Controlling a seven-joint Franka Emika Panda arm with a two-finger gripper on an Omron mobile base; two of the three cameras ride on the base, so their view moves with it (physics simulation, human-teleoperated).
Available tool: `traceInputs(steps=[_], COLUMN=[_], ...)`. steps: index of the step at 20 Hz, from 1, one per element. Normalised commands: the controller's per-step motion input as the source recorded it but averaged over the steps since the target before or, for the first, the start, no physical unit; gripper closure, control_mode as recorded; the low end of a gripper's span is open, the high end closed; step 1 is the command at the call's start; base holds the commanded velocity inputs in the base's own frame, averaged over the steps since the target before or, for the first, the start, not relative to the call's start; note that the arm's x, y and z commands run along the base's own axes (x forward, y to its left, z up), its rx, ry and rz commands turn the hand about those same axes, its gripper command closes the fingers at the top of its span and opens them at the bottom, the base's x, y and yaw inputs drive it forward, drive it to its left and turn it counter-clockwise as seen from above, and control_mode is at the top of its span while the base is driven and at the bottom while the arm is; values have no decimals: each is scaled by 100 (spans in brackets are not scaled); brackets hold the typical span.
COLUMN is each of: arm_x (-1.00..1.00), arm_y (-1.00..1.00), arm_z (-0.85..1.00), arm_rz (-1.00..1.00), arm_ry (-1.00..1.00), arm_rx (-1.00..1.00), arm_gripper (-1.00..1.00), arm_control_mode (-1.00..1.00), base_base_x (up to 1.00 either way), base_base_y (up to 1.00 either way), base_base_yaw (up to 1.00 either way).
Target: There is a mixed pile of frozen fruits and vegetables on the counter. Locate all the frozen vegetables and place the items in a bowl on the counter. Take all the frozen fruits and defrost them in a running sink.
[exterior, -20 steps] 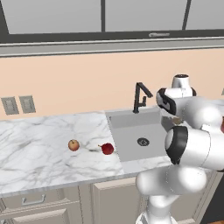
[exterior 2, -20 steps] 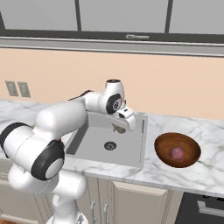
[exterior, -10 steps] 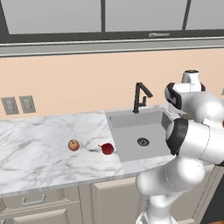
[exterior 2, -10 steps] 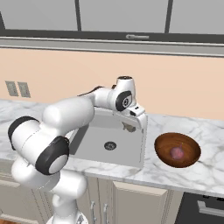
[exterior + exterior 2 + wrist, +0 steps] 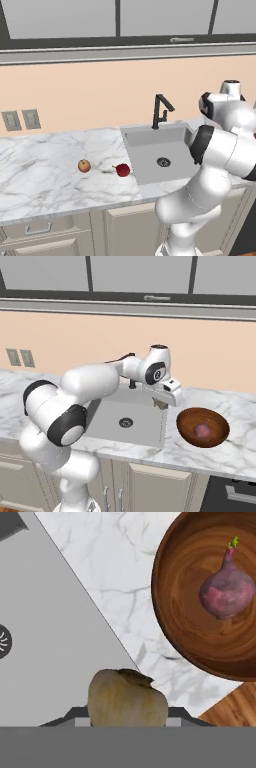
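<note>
Gripping pale olive-brown vegetable (image 5: pixel 128 698), tool (image 5: pixel 161 402) above sink (image 5: pixel 107 421) edge beside bowl (image 5: pixel 186 431); no readable writing.

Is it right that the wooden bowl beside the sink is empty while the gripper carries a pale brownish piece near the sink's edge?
Not quite: the bowl is not empty. The hand view shows a pinkish-purple vegetable lying in it, also visible in the right base view. The rest holds: the gripper carries a pale brownish piece near the sink edge.
</note>
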Motion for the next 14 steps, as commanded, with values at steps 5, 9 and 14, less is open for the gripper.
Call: traceInputs(steps=[5,9,14], arm_x=[0,0,2], arm_y=[-51,-52,-51], arm_z=[0,0,-5], arm_rz=[0,0,0], arm_ry=[4,4,2], arm_rx=[7,7,6], arm_gripper=[100,100,100], arm_control_mode=[-100,-100,-100], base_base_x=[0,0,0], base_base_y=[0,0,0], base_base_yaw=[0,0,0])
